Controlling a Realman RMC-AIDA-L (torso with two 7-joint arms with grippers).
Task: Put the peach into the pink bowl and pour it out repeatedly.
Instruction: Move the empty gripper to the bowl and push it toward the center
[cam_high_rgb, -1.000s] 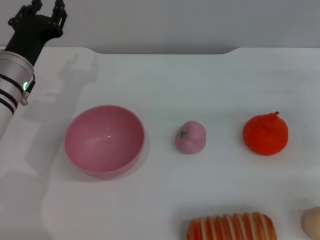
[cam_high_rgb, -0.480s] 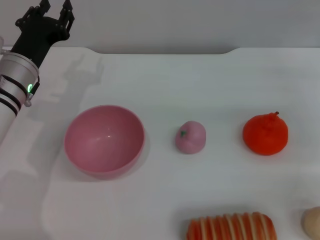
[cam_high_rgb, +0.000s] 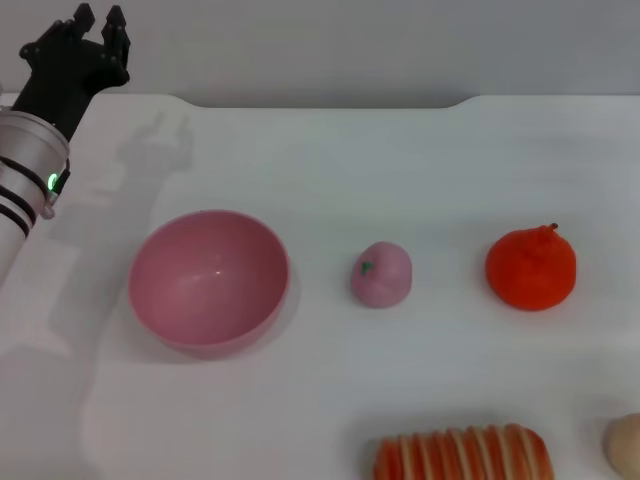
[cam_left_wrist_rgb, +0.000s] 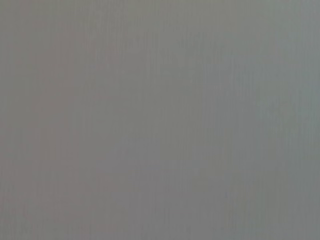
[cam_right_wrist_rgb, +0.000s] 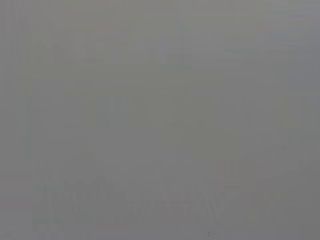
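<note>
Left pincer (cam_high_rgb: 97, 22): up at far-left corner of tabletop (cam_high_rgb: 330, 160), fingers spread apart, holding nothing, well apart from all objects.
Right pincer: not in view; both wrist views show only flat grey, so no help there.
Pink bowl (cam_high_rgb: 209, 281): left of tabletop centre, upright, empty inside.
Peach (cam_high_rgb: 381, 274): loose on tabletop just right of the bowl, clear gap between them, not in the bowl yet.
Orange-red fruit (cam_high_rgb: 531, 268): further right, level with peach; wrong-target risk if the grasp goes for it.
Sliced bread toy (cam_high_rgb: 463, 455): near edge, right half, off the likely path.
Risk 1: peach is round, may roll off a squeeze and skid away.
Risk 2: left arm reaching over the bowl could knock or tip it.
Risk 3: poured peach may roll toward the other fruit or the near edge.
</note>
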